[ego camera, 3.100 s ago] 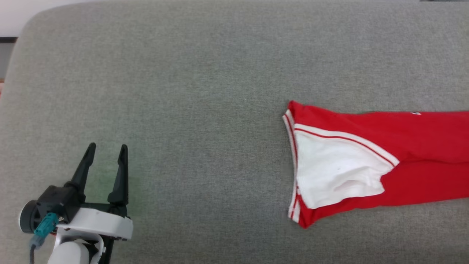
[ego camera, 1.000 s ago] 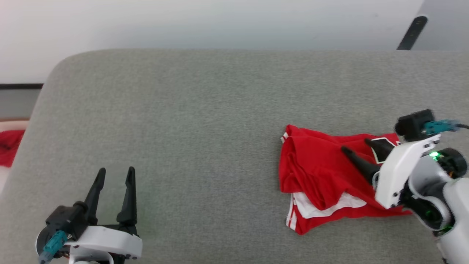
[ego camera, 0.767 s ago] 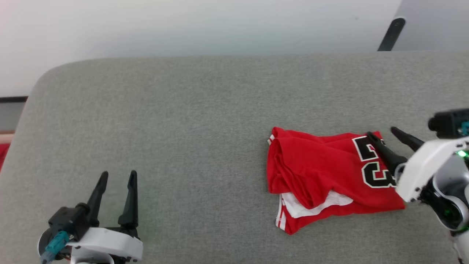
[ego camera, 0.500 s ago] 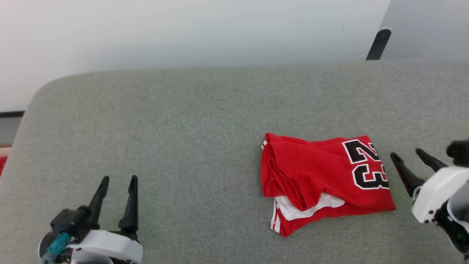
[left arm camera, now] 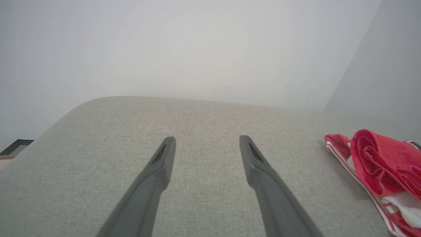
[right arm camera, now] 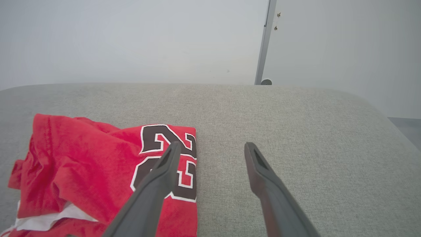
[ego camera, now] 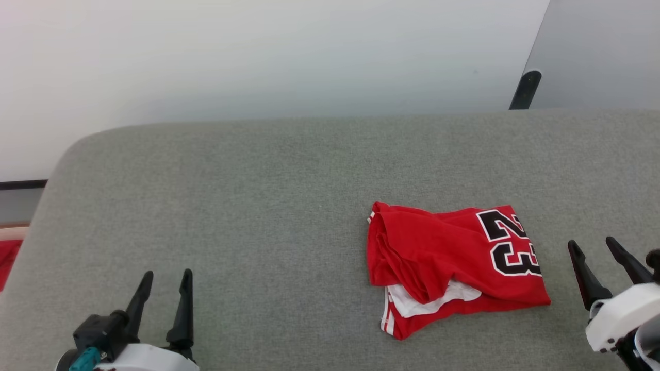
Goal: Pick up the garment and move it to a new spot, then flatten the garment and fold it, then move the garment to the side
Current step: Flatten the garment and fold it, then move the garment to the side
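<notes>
A scrap of red cloth (ego camera: 6, 263) shows off the bench's (ego camera: 258, 180) edge, to the left of the left gripper (ego camera: 168, 273). That gripper hangs low over bare grey fabric with its two dark fingers spread wide, holding nothing and touching nothing. In the left wrist view the left gripper (left arm camera: 207, 140) has the same wide gap, with only bench fabric between the fingers.

Well to its right lies the garment (ego camera: 448, 263), a red jersey folded into a rough packet flat on the bench. Its long axis runs across the bench, from one gripper toward the other. The bunched, rolled end (left arm camera: 378, 164) points at the left gripper, with white lining and striped trim poking out at the near corner. The end with the black number 23 points at the right gripper (ego camera: 591, 242), the digits lying on their side.

The right gripper stands just beside that numbered end, with a strip of bare bench between, fingers spread wide and empty. In the right wrist view the garment (right arm camera: 82, 164) lies left of the right gripper (right arm camera: 213, 144).
</notes>
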You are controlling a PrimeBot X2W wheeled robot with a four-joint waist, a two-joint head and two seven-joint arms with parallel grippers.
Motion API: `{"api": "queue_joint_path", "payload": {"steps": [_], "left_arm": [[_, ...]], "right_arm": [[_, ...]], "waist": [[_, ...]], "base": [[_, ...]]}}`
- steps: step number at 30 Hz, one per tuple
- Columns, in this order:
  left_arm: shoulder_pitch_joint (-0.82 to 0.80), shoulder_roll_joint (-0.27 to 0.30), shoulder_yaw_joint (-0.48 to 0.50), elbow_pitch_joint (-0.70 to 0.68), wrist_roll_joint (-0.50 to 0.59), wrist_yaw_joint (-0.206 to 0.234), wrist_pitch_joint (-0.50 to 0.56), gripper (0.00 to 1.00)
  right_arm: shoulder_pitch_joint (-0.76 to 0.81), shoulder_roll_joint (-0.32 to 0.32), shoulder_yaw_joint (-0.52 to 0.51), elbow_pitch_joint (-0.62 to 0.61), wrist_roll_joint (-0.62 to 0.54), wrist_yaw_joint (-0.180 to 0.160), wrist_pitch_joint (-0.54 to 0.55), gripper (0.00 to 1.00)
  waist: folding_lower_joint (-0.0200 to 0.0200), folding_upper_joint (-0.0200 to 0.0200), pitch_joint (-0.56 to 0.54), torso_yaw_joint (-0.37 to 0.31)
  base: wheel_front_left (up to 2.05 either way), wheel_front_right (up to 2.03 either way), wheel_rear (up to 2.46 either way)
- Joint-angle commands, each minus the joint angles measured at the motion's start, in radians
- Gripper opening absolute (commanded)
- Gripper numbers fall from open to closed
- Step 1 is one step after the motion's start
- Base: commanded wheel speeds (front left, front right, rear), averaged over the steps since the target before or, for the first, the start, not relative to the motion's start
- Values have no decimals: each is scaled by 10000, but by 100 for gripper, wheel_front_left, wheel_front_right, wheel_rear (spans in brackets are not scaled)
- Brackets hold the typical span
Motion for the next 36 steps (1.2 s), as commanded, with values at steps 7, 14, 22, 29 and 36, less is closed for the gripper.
{"api": "queue_joint_path", "payload": {"steps": [7, 14, 22, 29, 36], "left_arm": [[388, -25, 64, -112, 371, 43, 5, 100], [729, 43, 218, -546, 507, 141, 5, 100], [1261, -45, 463, -993, 405, 249, 5, 100], [1537, -102, 492, -1227, 308, 212, 5, 100], [1448, -65, 455, -1266, 309, 227, 5, 100]], "right_arm": [[696, 533, -610, -499, -434, -16, -474, 100], [1062, 869, -864, -1184, -629, -16, -354, 100], [1647, 1108, -1186, -1722, -784, -16, -271, 100], [1837, 1210, -1352, -1945, -748, -16, -149, 100], [1741, 1201, -1314, -2026, -787, -16, -71, 100]], "waist": [[0, 0, -352, 175], [0, 0, -419, 150], [0, 0, -454, 121], [0, 0, -415, 91], [0, 0, -383, 88]], "base": [[0, 0, 0], [0, 0, 0], [0, 0, 0], [0, 0, 0], [0, 0, 0]]}}
